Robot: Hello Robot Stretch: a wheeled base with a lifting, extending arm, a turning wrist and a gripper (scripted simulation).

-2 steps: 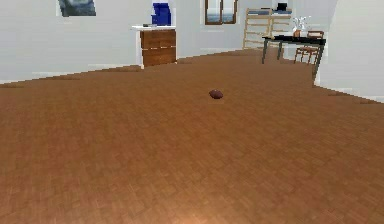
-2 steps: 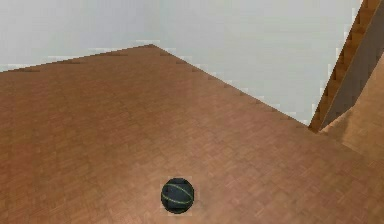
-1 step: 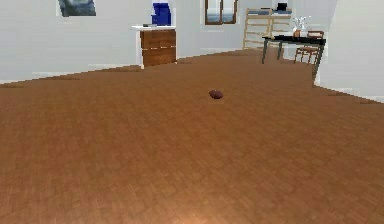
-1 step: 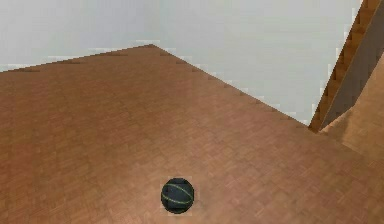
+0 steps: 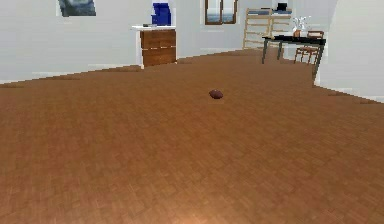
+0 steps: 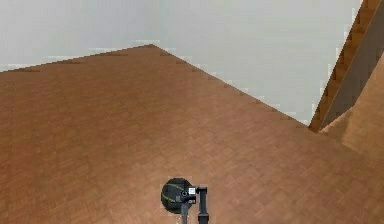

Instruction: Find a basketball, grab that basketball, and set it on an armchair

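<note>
Our gripper (image 6: 177, 194) sits low at the arm side view's bottom edge, a dark round body just left of the short dark arm (image 6: 201, 208). We cannot make out its fingers, so we cannot tell whether it holds anything. Wooden floor (image 6: 110, 120) runs out from it to white walls (image 6: 230, 40). In the forward view a small brown blob (image 5: 216, 94) lies alone on the floor, mid-room; we cannot tell whether it is the basketball. Farther back a wooden cabinet (image 5: 158, 47) carries a blue thing (image 5: 161, 13), and at the far right a dark table (image 5: 292, 41) stands before a pale shelf unit (image 5: 262, 28).
</note>
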